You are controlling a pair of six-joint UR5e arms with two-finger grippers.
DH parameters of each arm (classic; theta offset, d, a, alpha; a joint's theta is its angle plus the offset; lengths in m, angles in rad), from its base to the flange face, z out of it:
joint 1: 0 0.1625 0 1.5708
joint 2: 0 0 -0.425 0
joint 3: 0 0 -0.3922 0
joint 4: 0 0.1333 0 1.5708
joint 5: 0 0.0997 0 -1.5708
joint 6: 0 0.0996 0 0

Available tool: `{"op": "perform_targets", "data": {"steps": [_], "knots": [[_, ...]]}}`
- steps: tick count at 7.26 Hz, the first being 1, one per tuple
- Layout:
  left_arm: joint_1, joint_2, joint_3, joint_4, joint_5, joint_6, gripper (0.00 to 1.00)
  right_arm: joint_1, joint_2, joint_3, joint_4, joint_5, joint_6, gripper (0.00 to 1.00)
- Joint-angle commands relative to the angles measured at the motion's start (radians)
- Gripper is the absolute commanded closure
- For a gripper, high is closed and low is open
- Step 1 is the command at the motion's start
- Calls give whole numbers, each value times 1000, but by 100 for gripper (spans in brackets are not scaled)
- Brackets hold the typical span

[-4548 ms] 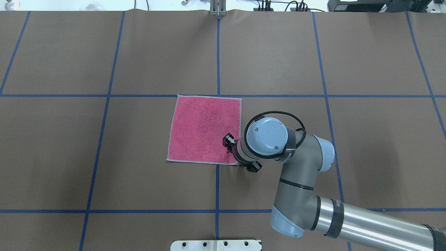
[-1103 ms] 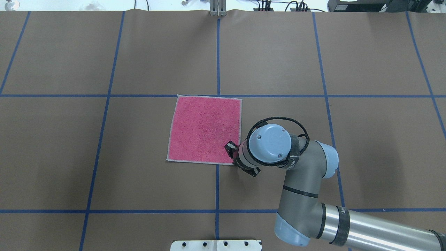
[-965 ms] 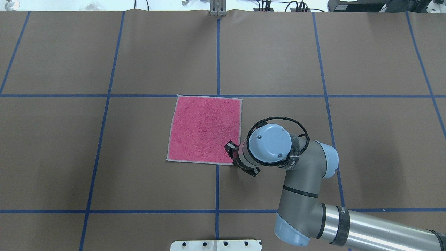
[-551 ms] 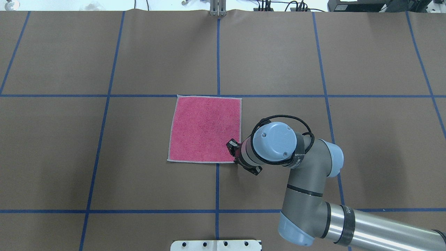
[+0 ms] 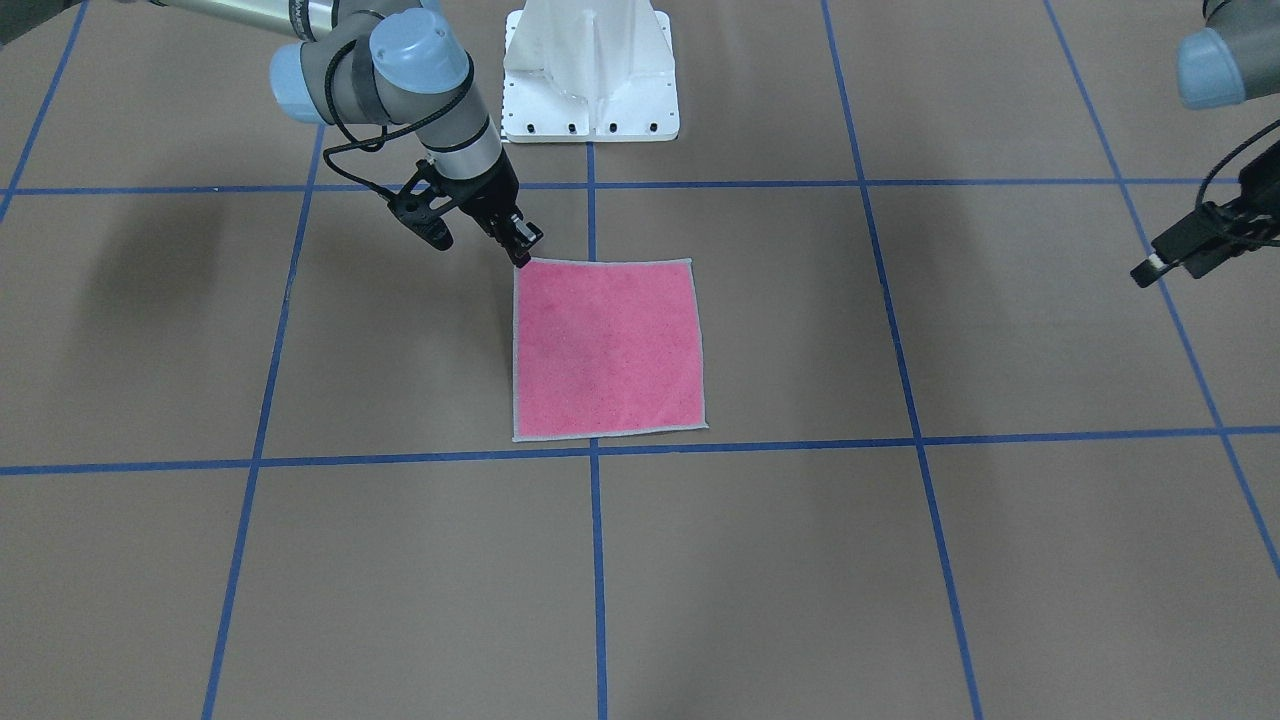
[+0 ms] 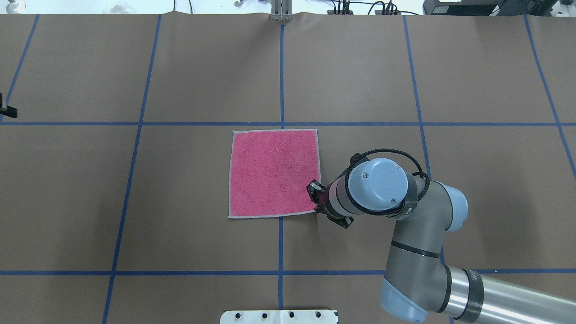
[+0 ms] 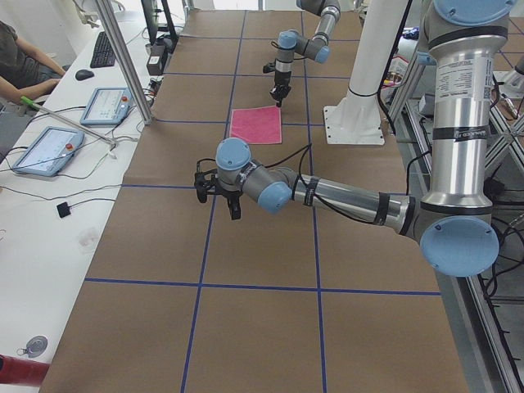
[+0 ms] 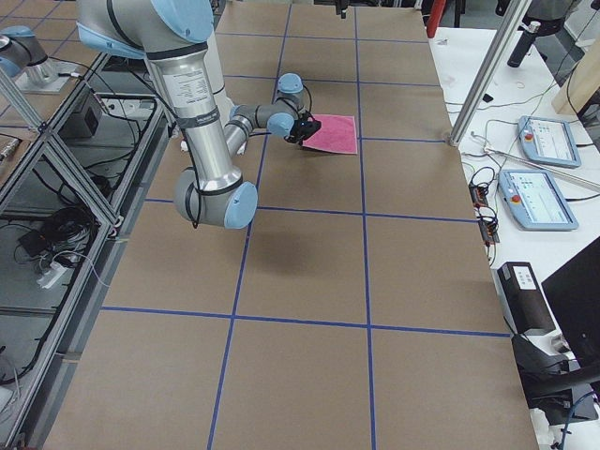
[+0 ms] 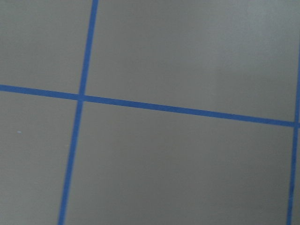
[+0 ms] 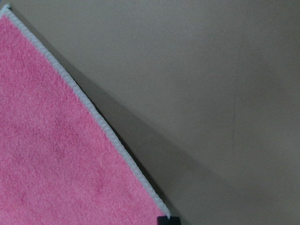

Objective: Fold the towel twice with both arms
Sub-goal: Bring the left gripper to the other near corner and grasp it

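Observation:
The towel (image 6: 274, 173) lies flat, pink face up, near the table's middle; it also shows in the front view (image 5: 605, 350). My right gripper (image 6: 317, 209) is down at the towel's near right corner and looks shut on that corner (image 5: 520, 256). The right wrist view shows the towel's pink face (image 10: 56, 154), its light edging and one black fingertip (image 10: 168, 220) at the corner. My left gripper (image 5: 1148, 272) hovers over bare table far off to the left, just inside the overhead view's left edge (image 6: 8, 110). It is open.
The table is brown paper with a blue tape grid (image 6: 281, 67). The white pedestal base (image 5: 590, 70) stands at the robot's side of the table. Operator tablets (image 7: 110, 104) and a metal post (image 7: 123, 61) line the far edge.
The right gripper has moved right and toward the robot, and the towel has slid with it. The left gripper's tip has come in at the overhead view's left edge.

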Motion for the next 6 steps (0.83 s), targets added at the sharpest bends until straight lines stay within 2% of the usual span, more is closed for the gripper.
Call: {"op": "perform_targets", "data": {"steps": [1, 2, 3, 4, 5, 6], "knots": [[228, -132, -4, -114, 155, -457, 0, 2, -21, 23, 0, 2, -1, 100], [334, -157, -46, -108, 245, -599, 1, 2, -27, 33, 0, 4, -2, 100], [382, -175, -74, -112, 249, -726, 1, 2, -31, 36, -2, 4, -1, 100], [494, -233, -88, -112, 376, -846, 1, 1, -29, 40, -15, 4, -1, 100], [650, -261, -94, -111, 584, -931, 1, -1, -28, 40, -31, 4, -1, 100], [747, -288, -96, -105, 702, -963, 1, 1, -28, 39, -32, 4, -2, 100]]}}
